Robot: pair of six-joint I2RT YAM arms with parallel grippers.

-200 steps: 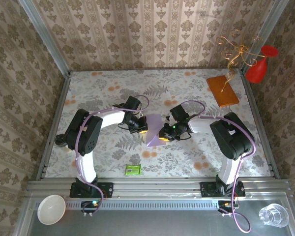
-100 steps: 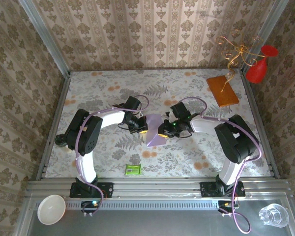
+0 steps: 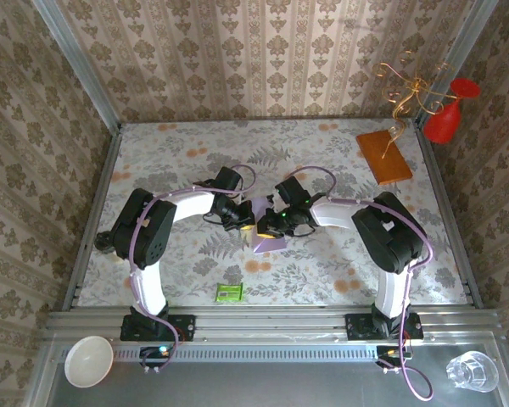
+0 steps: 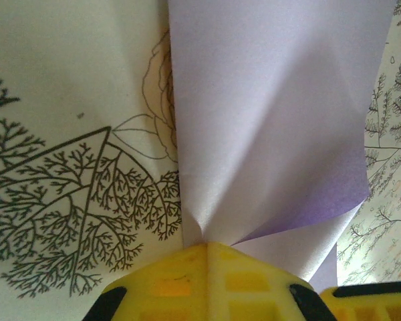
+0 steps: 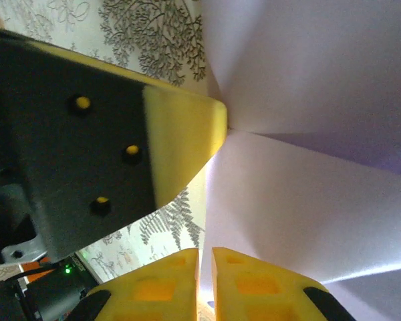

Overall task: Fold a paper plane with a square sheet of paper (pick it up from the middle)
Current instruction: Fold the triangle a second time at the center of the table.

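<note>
Mid-fold: beyond the green packet (image 3: 229,292), the paper (image 3: 271,242) is clamped by the left gripper (image 3: 248,225) only; next, careful creasing is called for.

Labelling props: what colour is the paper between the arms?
Pale lavender, plain; the paper shows best in the left wrist view.

An orange board (image 3: 385,156) lies far right, a green packet (image 3: 229,292) near the front.
</note>
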